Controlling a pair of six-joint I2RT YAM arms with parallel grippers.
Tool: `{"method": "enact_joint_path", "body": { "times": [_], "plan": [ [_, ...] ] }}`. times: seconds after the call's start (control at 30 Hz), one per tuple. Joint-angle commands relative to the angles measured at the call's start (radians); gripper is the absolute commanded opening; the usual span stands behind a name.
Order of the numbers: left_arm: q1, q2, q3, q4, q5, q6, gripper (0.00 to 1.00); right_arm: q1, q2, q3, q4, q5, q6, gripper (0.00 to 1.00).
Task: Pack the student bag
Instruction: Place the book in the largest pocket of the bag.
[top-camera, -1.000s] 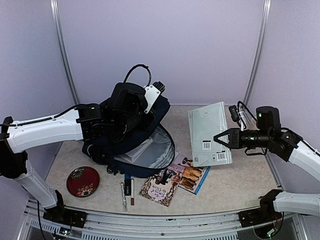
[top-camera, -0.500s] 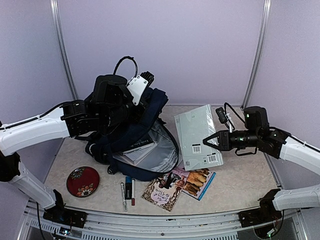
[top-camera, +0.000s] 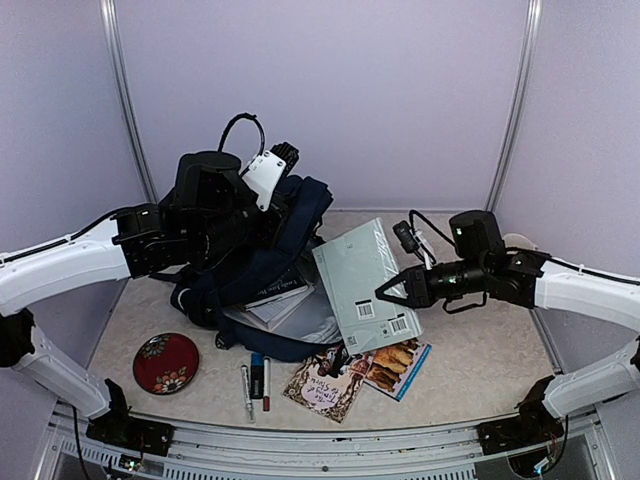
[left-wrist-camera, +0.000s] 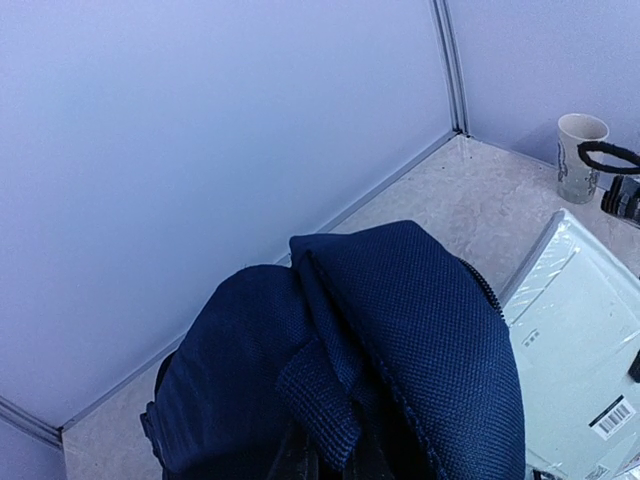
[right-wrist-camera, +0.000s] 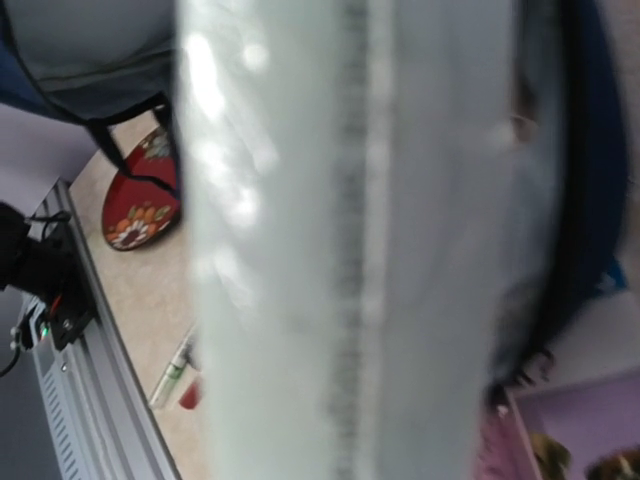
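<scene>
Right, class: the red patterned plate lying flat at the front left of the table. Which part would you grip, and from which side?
Probably the rim of the red plate, from above, one finger inside, one outside. It lies flat, so its face offers no hold. Take the near-left edge, clear of the student bag and markers.

walls: plain lilac panels; corner posts: grey metal; tabletop: beige, speckled; light: even
</scene>
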Motion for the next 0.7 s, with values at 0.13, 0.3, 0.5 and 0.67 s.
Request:
{"method": "enact_joint_path", "body": {
  "times": [0.13,0.3,0.5,0.67],
  "plan": [
    [-0.002,-0.118,-0.039,0.220,0.023,-0.018,0.00,0.093,0.156,0.175,0.163,-0.085,-0.035,0.00],
    [-0.002,-0.120,-0.043,0.227,0.052,-0.005,0.00,0.126,0.255,0.233,0.191,-0.150,-0.024,0.00],
    [-0.024,-0.138,-0.055,0.255,0.149,0.060,0.00,0.120,0.402,0.380,0.076,-0.175,-0.020,0.00],
    [-0.084,-0.157,-0.073,0.291,0.175,0.182,0.00,0.060,0.572,0.522,-0.023,-0.261,0.071,0.00]
  ]
}}
